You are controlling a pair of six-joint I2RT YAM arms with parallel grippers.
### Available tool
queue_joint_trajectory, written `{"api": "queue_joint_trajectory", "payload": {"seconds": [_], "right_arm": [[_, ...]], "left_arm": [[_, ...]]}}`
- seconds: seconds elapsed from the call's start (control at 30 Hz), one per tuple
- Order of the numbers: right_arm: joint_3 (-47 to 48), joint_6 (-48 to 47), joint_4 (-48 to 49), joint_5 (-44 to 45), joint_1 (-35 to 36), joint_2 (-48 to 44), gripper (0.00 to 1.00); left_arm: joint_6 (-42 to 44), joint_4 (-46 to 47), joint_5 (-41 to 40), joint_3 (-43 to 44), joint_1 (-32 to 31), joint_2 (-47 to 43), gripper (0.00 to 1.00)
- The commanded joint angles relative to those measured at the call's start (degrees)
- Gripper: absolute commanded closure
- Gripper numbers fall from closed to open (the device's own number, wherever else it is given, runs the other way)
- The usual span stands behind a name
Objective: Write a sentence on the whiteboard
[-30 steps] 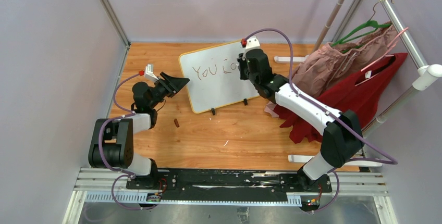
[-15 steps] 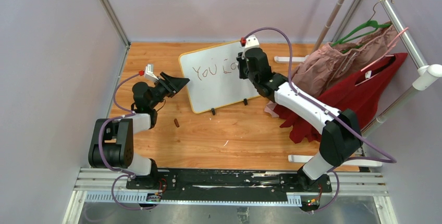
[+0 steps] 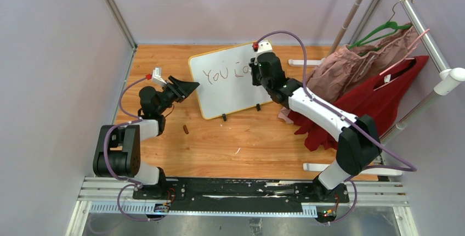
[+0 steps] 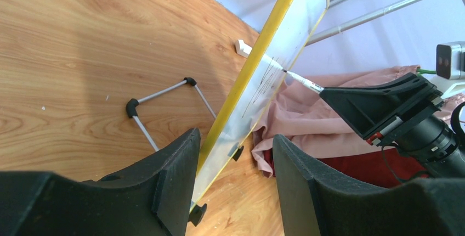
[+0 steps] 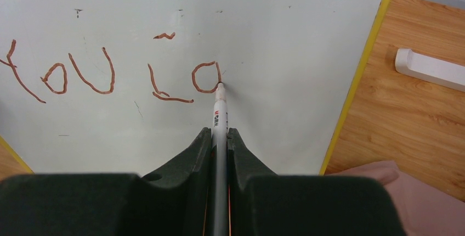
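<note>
The whiteboard (image 3: 233, 90) with a yellow frame stands tilted at the table's back. The sentence (image 3: 219, 73) reads "YOU Lo" in reddish-brown strokes, and it also shows in the right wrist view (image 5: 104, 77). My right gripper (image 3: 256, 72) is shut on a white marker (image 5: 220, 116), whose tip touches the board at the right side of the last round letter. In its own view the right gripper (image 5: 219, 133) clamps the marker's barrel. My left gripper (image 4: 234, 137) is open and straddles the board's left edge (image 4: 257, 60). The left gripper (image 3: 191, 86) holds nothing.
Pink cloth (image 3: 351, 63) and red cloth (image 3: 378, 96) hang from a rack at the right, beside the right arm. White rack feet (image 3: 306, 62) (image 3: 323, 167) lie on the wood. A small brown cap (image 3: 186, 129) lies near the left arm. The board's wire stand (image 4: 159, 93) is behind it.
My right gripper with the marker has hardly moved. The left arm and the board have not moved.
</note>
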Motion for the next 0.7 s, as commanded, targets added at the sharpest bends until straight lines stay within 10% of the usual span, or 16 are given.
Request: {"api": "queue_joint_trajectory", "payload": {"seconds": [0.0,0.67], "right_arm": [[-1.65,0.31,-1.18,1.03,-0.97,-0.67,1.0],[0.87,0.72,-0.15,0.31,-1.9,-4.49,1.0]], "left_arm": [[-0.36,2.53,0.95,0.46,-0.27,-0.58,0.44],[-0.54,2.79,1.04,0.47,-0.27,-0.55,0.43]]}}
